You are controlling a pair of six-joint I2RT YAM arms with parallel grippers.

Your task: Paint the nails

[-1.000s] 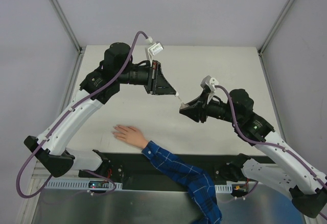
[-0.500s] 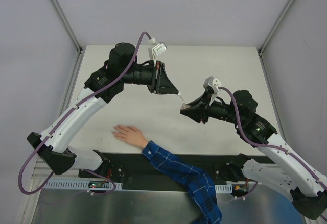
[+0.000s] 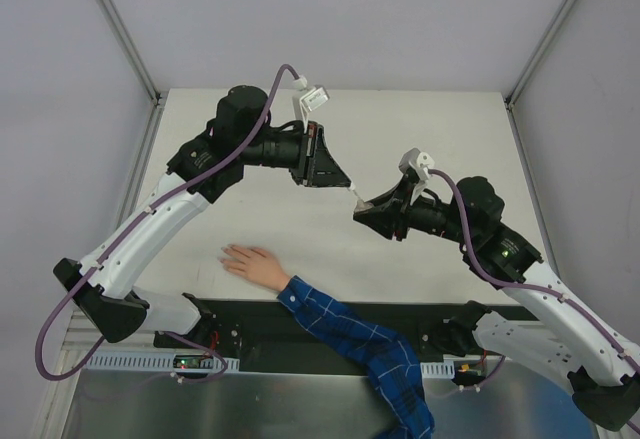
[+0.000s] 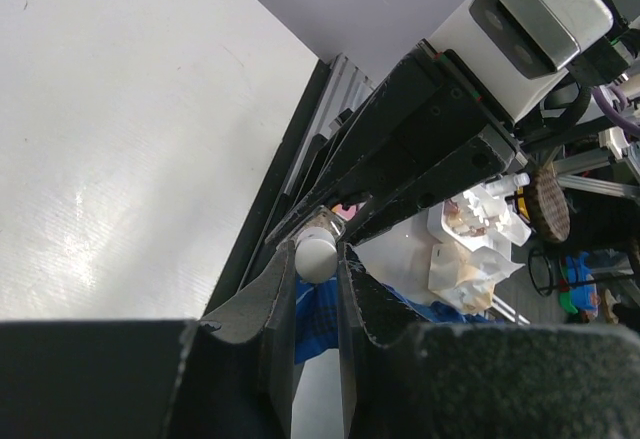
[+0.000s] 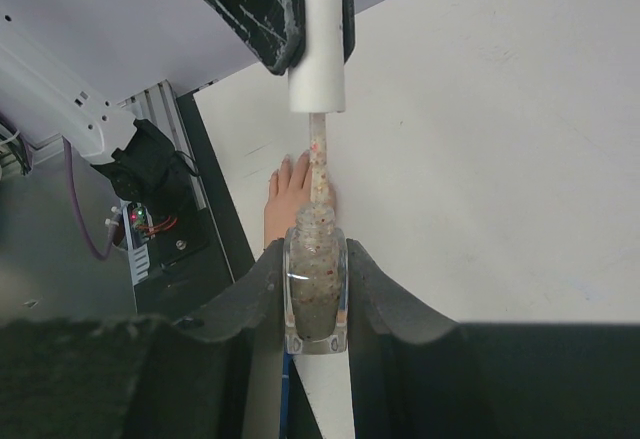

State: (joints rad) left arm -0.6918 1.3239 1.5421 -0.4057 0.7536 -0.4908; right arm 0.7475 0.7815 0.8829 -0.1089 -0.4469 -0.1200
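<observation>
My left gripper is shut on a white brush cap, seen end-on in the left wrist view. Its glitter-coated brush stem runs down into the neck of a small clear bottle of speckled polish. My right gripper is shut on that bottle, held in the air, tip to tip with the left one. The pale hand with a blue plaid sleeve lies flat on the table below and to the left. It also shows behind the bottle. Its nails are too small to make out.
The white table has a black strip along its near edge under the sleeve. Metal frame posts stand at the back corners. Clutter off the table shows in the left wrist view.
Both grippers have barely moved, staying tip to tip with the brush at the bottle. The hand has not moved.
</observation>
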